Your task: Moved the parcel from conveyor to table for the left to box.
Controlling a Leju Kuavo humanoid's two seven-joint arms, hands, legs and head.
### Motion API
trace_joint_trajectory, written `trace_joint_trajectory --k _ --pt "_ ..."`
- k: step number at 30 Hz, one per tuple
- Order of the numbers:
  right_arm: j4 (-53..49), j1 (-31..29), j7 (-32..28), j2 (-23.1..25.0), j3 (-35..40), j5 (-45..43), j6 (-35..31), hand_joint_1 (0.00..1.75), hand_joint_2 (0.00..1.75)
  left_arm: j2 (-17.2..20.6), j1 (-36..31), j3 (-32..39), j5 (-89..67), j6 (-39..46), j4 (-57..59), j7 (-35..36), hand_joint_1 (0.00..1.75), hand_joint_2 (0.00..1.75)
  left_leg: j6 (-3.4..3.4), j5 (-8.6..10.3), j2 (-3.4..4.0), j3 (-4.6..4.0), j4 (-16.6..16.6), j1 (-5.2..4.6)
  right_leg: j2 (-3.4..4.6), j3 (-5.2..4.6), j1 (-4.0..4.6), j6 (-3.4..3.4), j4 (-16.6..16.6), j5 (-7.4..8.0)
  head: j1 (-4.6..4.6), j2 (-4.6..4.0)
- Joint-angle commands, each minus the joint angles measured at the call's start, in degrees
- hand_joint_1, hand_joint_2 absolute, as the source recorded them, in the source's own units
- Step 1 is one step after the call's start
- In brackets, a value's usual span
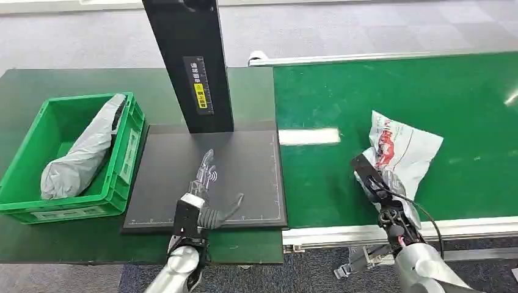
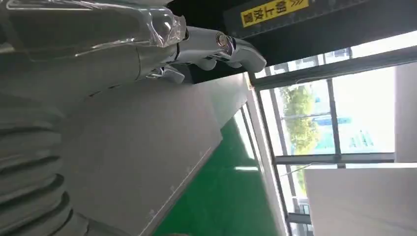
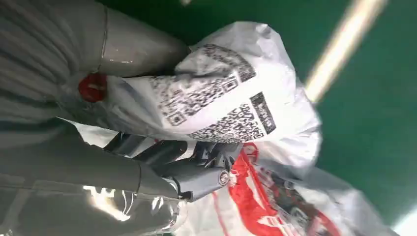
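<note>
The parcel (image 1: 400, 146), a white plastic mailer with red print and black codes on it, lies crumpled on the green conveyor (image 1: 427, 91), close to the belt's near edge and towards its left end. The right hand (image 1: 382, 189) has hold of it there: in the right wrist view the dark fingers (image 3: 196, 169) are curled into the folds of the bag, with the white film bunched over the thumb.

To the left of the belt, right up against its end, sits the worktop (image 1: 61, 79) with a dark green surface. A black mat (image 1: 244, 165) marked with a thin white border lies at the worktop's right edge, just beside the conveyor. The left hand (image 1: 204, 183) is held on edge above the near part of that mat, its fingers stretched out and spread, holding nothing.

A black upright post (image 1: 189, 61) with a yellow label stands at the mat's far edge. At the worktop's left end is a green crate (image 1: 131, 146), touching the mat's left edge. A grey bag (image 1: 82, 155) lies slanted inside it, one end leaning up on the crate's far right rim.
</note>
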Motion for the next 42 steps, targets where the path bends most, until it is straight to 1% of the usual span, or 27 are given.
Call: trace_joint_trajectory --k 1,2,3,4,5,7,8,10,12,13,15,16,17,20,21,22,23,24,25,26,27,31,33,34,35,36,42 --pt "-40.4 19.1 -10.6 8.9 -2.7 -28.2 12.3 1.75 1.75 1.7 0.0 3.3 -2.2 0.6 -3.2 0.8 0.0 1.75 -0.04 0.01 0.11 0.13 -0.2 0.03 0.13 0.05 0.03 -0.08 -0.1 0.03 0.0 0.0" --pt "-46.0 21.8 -9.3 8.3 0.0 -29.9 12.1 1.75 1.75 1.9 0.2 3.6 -2.5 1.6 -3.6 0.8 0.0 1.75 -0.04 0.02 -0.15 0.09 -0.1 0.03 -0.1 0.08 0.04 -0.08 -0.1 -0.02 0.07 0.0" --pt "-52.3 24.6 -8.0 7.1 3.3 -31.9 11.4 1.75 1.75 2.1 0.5 4.2 -2.6 2.1 -4.2 0.7 0.0 1.75 -0.04 0.01 -0.13 0.15 -0.2 0.04 -0.06 0.09 0.04 -0.1 -0.1 -0.03 -0.02 -0.02" --pt "-55.7 26.1 -7.4 6.2 5.1 -33.4 10.7 1.75 1.75 2.3 0.8 4.7 -2.9 2.2 -4.9 0.7 0.0 1.75 -0.01 0.01 -0.45 0.01 -0.1 0.02 -0.34 0.06 0.02 -0.06 -0.1 -0.11 0.04 -0.02" --pt "-60.2 28.3 -7.9 4.8 7.5 -34.1 9.8 1.75 1.75 2.3 1.3 5.6 -3.6 3.2 -5.9 0.7 0.0 1.75 -0.01 0.01 -0.5 -0.06 -0.1 0.01 -0.43 -0.01 0.01 -0.01 0.0 -0.13 -0.04 -0.02" --pt "-65.6 31.2 -8.0 3.5 10.6 -33.4 9.0 1.75 1.75 2.5 2.5 6.9 -4.1 3.3 -7.6 0.8 0.0 1.75 0.03 -0.02 -0.54 -0.14 0.0 -0.01 -0.46 -0.04 -0.01 0.01 0.0 -0.16 0.02 0.0" --pt "-66.9 31.9 -7.8 3.2 11.6 -31.9 8.3 1.75 1.75 2.6 3.1 7.2 -4.2 3.4 -8.2 0.8 0.0 1.75 0.03 -0.04 -0.48 -0.16 0.0 -0.01 -0.37 -0.06 -0.01 0.03 0.0 -0.15 0.04 0.0" --pt "-66.9 31.9 -7.8 3.2 11.6 -31.9 8.3 1.75 1.75 2.6 3.1 7.2 -4.2 3.4 -8.2 0.8 0.0 1.75 0.03 -0.04 -0.48 -0.16 0.0 -0.01 -0.37 -0.06 -0.01 0.03 0.0 -0.15 0.04 0.0" --pt "-68.7 32.9 -6.7 2.6 13.4 -29.9 7.3 1.75 1.75 2.8 4.0 7.8 -5.0 3.6 -9.3 0.9 0.0 1.75 0.04 -0.06 -0.46 -0.11 0.0 -0.02 -0.34 -0.02 -0.02 0.02 0.0 -0.17 0.04 0.0" --pt "-72.2 32.4 -2.9 1.4 21.5 -19.0 4.8 1.75 1.75 3.3 6.3 11.5 -7.8 3.7 -13.1 1.2 0.0 1.75 0.01 -0.07 -0.28 -0.17 0.0 -0.02 -0.22 -0.12 -0.01 0.02 0.0 -0.15 0.04 -0.02" --pt "-70.5 29.6 -0.8 1.7 25.7 -12.6 4.2 1.75 1.75 2.9 5.8 13.1 -8.1 3.1 -13.3 1.3 0.0 1.75 -0.03 -0.08 0.01 -0.12 -0.1 -0.04 0.04 -0.19 -0.03 -0.04 0.0 -0.1 0.02 -0.02" --pt "-69.1 27.8 0.6 2.3 27.7 -8.5 3.7 1.75 1.75 2.7 5.5 13.3 -8.3 2.7 -13.1 1.4 0.0 1.75 -0.03 -0.08 -0.01 -0.13 -0.1 -0.03 0.02 -0.18 -0.02 -0.04 0.0 -0.1 0.02 -0.02" --pt "-66.9 25.5 1.8 3.4 29.8 -6.3 4.3 1.75 1.75 2.6 5.0 13.2 -8.4 2.3 -12.5 1.4 0.0 1.75 -0.03 -0.06 0.04 -0.18 0.0 -0.03 0.07 -0.27 -0.03 -0.04 0.0 -0.07 0.0 -0.02" --pt "-64.8 23.6 2.9 4.7 31.3 -4.6 3.9 1.75 1.75 2.4 4.6 12.9 -8.4 2.1 -11.8 1.4 0.0 1.75 -0.02 -0.04 0.25 -0.15 -0.1 -0.02 0.28 -0.28 -0.01 -0.02 0.0 0.0 0.04 -0.02" --pt "-62.6 21.9 4.6 4.4 33.7 1.2 2.8 1.75 1.75 2.3 4.5 12.7 -8.5 2.3 -11.7 1.3 0.0 1.75 -0.03 0.0 0.08 -0.18 -0.1 0.0 0.12 -0.21 0.01 -0.01 0.0 -0.02 0.04 -0.02" --pt "-61.6 21.2 5.4 4.7 34.7 3.6 2.4 1.75 1.75 2.1 4.5 12.8 -8.5 2.4 -11.8 1.4 0.0 1.75 -0.04 0.0 0.18 -0.13 -0.1 0.01 0.2 -0.21 0.02 -0.03 0.0 0.01 0.02 0.0" --pt "-59.6 19.8 6.8 5.3 36.6 8.3 1.4 1.75 1.75 2.0 4.7 12.9 -8.8 2.8 -12.3 1.4 0.0 1.75 -0.04 0.0 0.25 -0.08 -0.1 0.01 0.25 -0.2 0.02 -0.05 0.0 0.02 0.0 -0.02" --pt "-57.6 18.4 8.8 5.8 38.5 13.4 0.4 1.75 1.75 1.9 5.0 13.2 -8.7 3.0 -13.0 1.5 0.0 1.75 -0.05 0.02 0.04 -0.09 -0.1 0.02 0.06 -0.15 0.04 -0.05 0.0 -0.03 0.04 -0.02" --pt "-55.9 17.2 10.0 6.5 39.6 15.8 0.3 1.75 1.75 1.9 5.2 13.5 -8.8 3.1 -13.6 1.7 0.0 1.75 -0.04 0.02 0.21 -0.01 -0.1 0.03 0.23 -0.13 0.04 -0.06 0.0 0.02 0.02 0.0" --pt "-54.9 16.6 10.4 7.1 39.9 16.1 0.2 1.75 1.75 1.8 5.4 13.6 -9.0 3.1 -14.0 1.9 0.0 1.75 -0.03 0.04 0.07 -0.09 -0.1 0.02 0.09 -0.13 0.03 -0.04 0.0 -0.01 0.02 -0.02" --pt "-54.9 16.6 10.4 7.1 39.9 16.1 0.2 1.75 1.75 1.8 5.4 13.6 -9.0 3.1 -14.0 1.9 0.0 1.75 -0.02 0.0 0.33 -0.01 -0.1 0.02 0.36 -0.15 0.04 -0.05 -0.1 0.04 0.04 0.0" --pt "-54.9 16.6 10.4 6.8 39.8 16.1 0.3 1.75 1.75 1.8 5.4 13.7 -9.0 3.1 -14.1 2.0 0.0 1.75 -0.04 0.06 -0.09 -0.08 -0.1 0.0 -0.06 -0.1 0.01 -0.04 0.0 -0.05 0.02 -0.02" --pt "-54.8 16.3 10.6 6.4 40.2 17.1 0.4 1.75 1.75 1.7 5.5 13.9 -9.0 3.0 -14.1 2.0 0.0 1.75 -0.03 0.05 -0.17 -0.08 -0.1 0.02 -0.14 -0.07 0.03 -0.03 0.0 -0.07 0.02 0.0" --pt "-52.8 14.9 12.3 7.0 40.6 19.2 0.9 1.75 1.75 1.6 5.5 14.1 -9.2 2.8 -14.5 2.2 0.0 1.75 -0.03 0.05 -0.16 -0.13 -0.1 0.02 -0.13 -0.11 0.03 -0.02 0.0 -0.05 0.04 -0.02" --pt "-52.1 14.3 12.3 7.5 40.6 19.1 1.1 1.75 1.75 1.6 5.5 14.2 -9.3 2.7 -14.7 2.3 0.0 1.75 -0.02 0.05 -0.08 -0.08 -0.1 0.02 -0.05 -0.08 0.03 -0.03 -0.1 -0.03 0.02 0.0" --pt "-50.3 13.3 13.8 8.1 40.7 20.7 1.5 1.75 1.75 1.5 5.3 14.3 -9.4 2.4 -14.7 2.6 0.0 1.75 -0.01 0.04 0.03 -0.01 -0.1 0.01 0.08 -0.06 0.02 -0.03 -0.1 -0.01 0.04 0.0" --pt "-41.8 8.8 16.5 10.6 40.6 25.8 3.2 1.75 1.75 1.1 3.4 14.8 -9.8 1.0 -13.5 3.2 0.0 1.75 -0.02 0.11 -0.05 -0.06 -0.1 0.0 0.0 -0.08 0.02 -0.05 -0.1 0.03 0.04 -0.02"
